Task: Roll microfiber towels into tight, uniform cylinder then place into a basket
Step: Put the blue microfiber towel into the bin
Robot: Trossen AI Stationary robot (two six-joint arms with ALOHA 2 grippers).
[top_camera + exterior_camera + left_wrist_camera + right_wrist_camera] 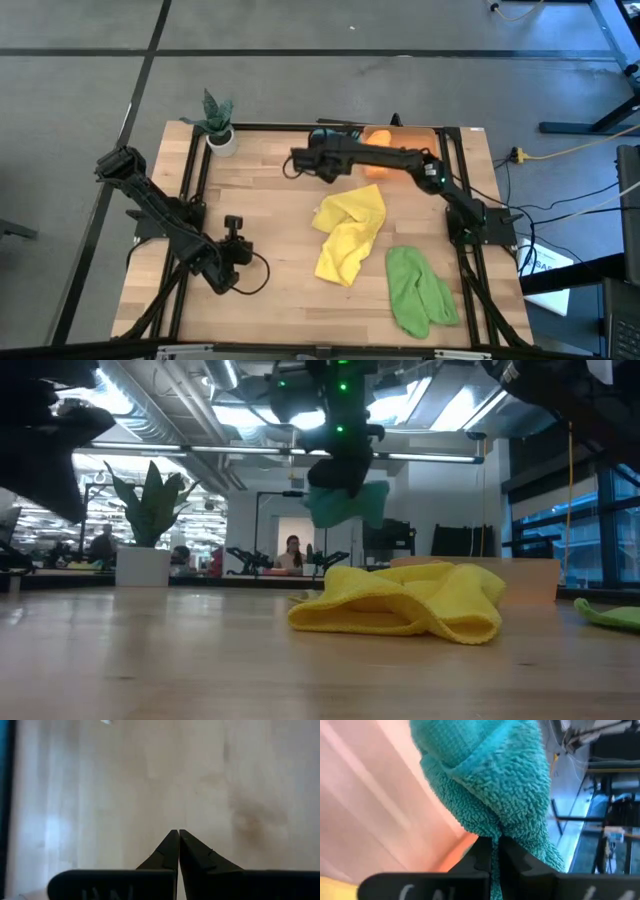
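My right gripper [341, 460] is shut on the teal towel [346, 503], bunched up and held well above the table near its far edge, left of the orange basket [378, 137]. In the high view the arm [350, 155] hides the towel. The basket stands at the far edge and shows behind the yellow towel in the low view [520, 575]. The yellow towel [350, 232] lies crumpled mid-table. The light green towel [418, 290] lies at the near right. My left gripper [233, 223] is shut and empty over bare wood at the near left. An orange towel lies in the basket. My right gripper pinches a bunched fold of the teal towel [495, 827] between its two fingers; several layers are gathered there. The fingers come from above, pointing down. The towel hangs below them as a loose lump [346, 503], lifted clear of the table.
A white pot with a green plant [219, 128] stands at the far left corner. Black frame rails [195, 180] run along the table's left and right sides. Bare wood lies between the left gripper and the yellow towel.
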